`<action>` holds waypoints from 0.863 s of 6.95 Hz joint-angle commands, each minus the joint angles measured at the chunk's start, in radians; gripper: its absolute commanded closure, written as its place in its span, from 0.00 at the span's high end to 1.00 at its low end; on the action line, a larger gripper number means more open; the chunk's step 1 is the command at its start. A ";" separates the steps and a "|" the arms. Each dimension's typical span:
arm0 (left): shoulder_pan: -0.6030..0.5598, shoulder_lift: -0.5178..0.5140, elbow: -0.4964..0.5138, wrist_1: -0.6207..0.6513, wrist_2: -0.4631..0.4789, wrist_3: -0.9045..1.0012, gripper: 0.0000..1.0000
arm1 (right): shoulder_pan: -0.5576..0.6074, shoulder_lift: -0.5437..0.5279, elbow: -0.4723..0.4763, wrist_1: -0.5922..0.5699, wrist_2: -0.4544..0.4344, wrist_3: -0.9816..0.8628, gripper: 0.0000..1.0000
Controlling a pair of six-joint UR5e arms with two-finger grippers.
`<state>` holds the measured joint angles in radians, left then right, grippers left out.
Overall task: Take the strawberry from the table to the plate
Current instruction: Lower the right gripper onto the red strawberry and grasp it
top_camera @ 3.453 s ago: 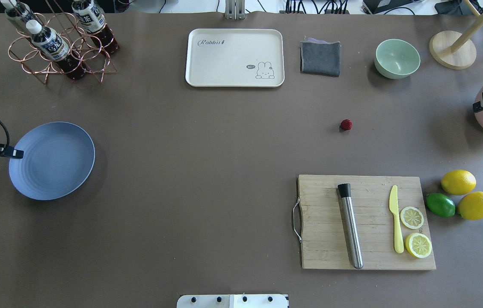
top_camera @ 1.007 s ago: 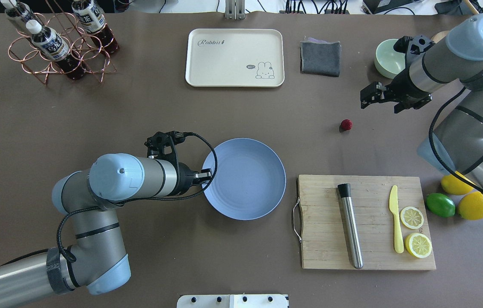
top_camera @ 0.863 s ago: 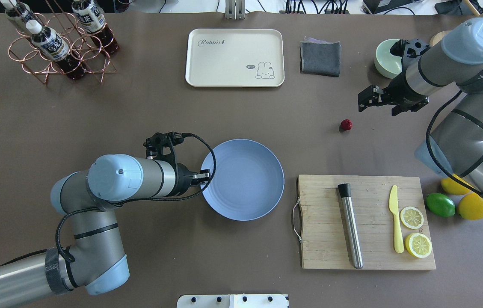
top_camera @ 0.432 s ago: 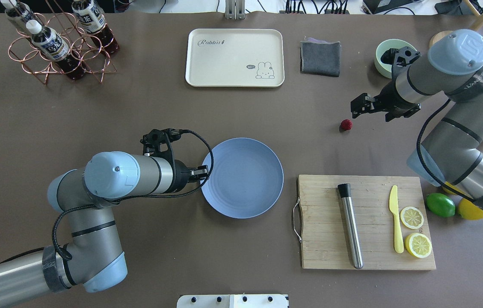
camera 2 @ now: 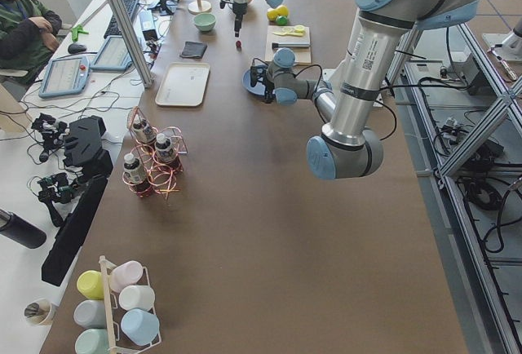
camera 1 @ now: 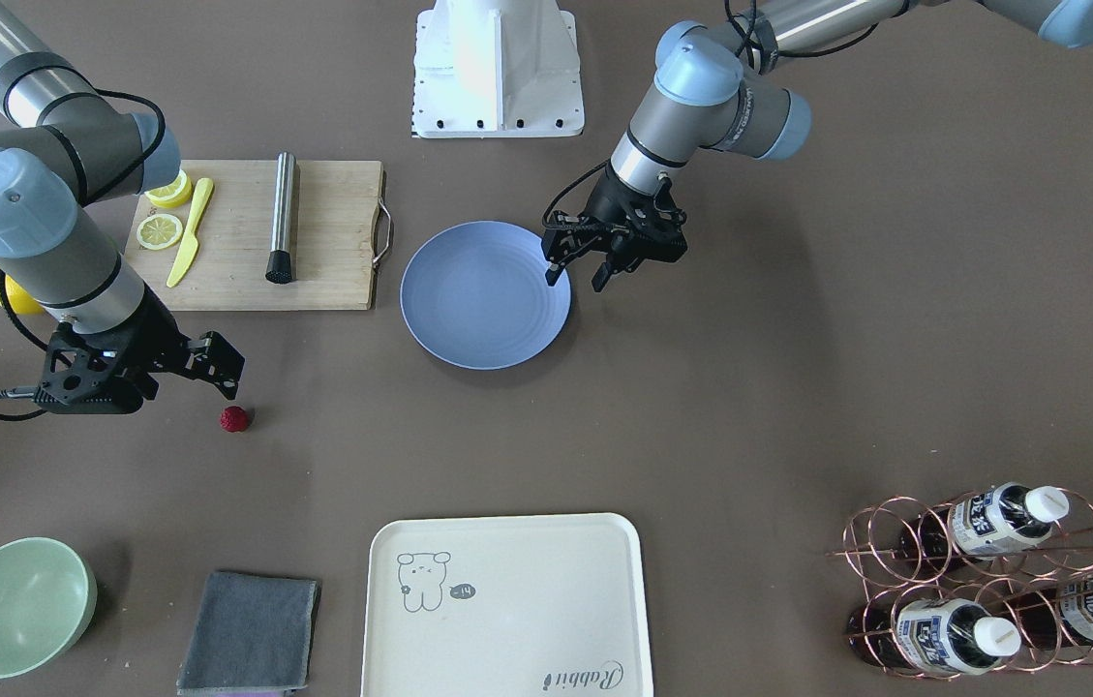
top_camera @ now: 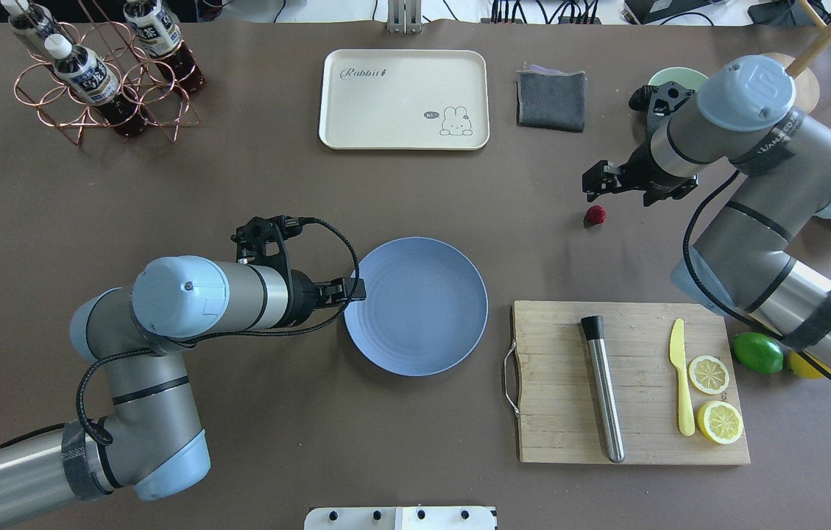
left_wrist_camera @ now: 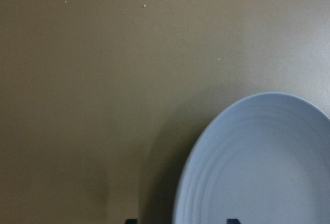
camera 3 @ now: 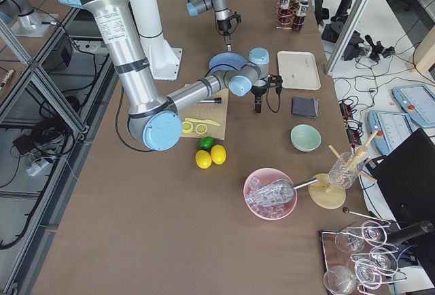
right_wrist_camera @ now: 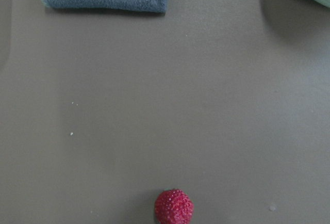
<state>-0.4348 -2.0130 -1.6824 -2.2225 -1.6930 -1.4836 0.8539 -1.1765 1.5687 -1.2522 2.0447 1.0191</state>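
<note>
The strawberry (top_camera: pixel 595 214) (camera 1: pixel 234 418), small and dark red, lies alone on the brown table (top_camera: pixel 238 184). My right gripper (top_camera: pixel 595 182) (camera 1: pixel 222 373) hovers just beyond it, open, with nothing in it. The right wrist view shows the strawberry (right_wrist_camera: pixel 174 206) at its bottom edge and no fingertips. The light-blue plate (top_camera: pixel 415 305) (camera 1: pixel 485 293) sits empty at the table's middle. My left gripper (top_camera: pixel 352 291) (camera 1: pixel 575 279) is open at the plate's left rim. One fingertip is over the rim and the other is outside it. The plate (left_wrist_camera: pixel 258 162) fills the lower right of the left wrist view.
A wooden cutting board (top_camera: pixel 555 412) right of the plate carries a steel rod (top_camera: pixel 603 390), a yellow knife (top_camera: pixel 680 375) and lemon slices. A lime (top_camera: pixel 757 352) lies beside it. A cream tray (top_camera: pixel 404 99), grey cloth (top_camera: pixel 551 99) and bottle rack (top_camera: pixel 102 77) line the far edge.
The left arm brought the plate from the table's left to its middle, and its wrist has since drawn back slightly. The right gripper has moved left and now hangs close to the strawberry.
</note>
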 commanded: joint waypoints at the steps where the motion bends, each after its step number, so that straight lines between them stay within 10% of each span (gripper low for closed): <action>1: -0.004 0.004 -0.003 0.000 -0.004 0.000 0.98 | -0.016 0.043 -0.062 0.001 -0.030 0.001 1.00; 6: -0.019 0.004 -0.003 0.000 -0.008 0.022 0.98 | -0.044 0.044 -0.099 0.001 -0.034 0.001 0.99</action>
<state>-0.4523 -2.0095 -1.6858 -2.2216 -1.7009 -1.4744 0.8122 -1.1347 1.4783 -1.2522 2.0110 1.0194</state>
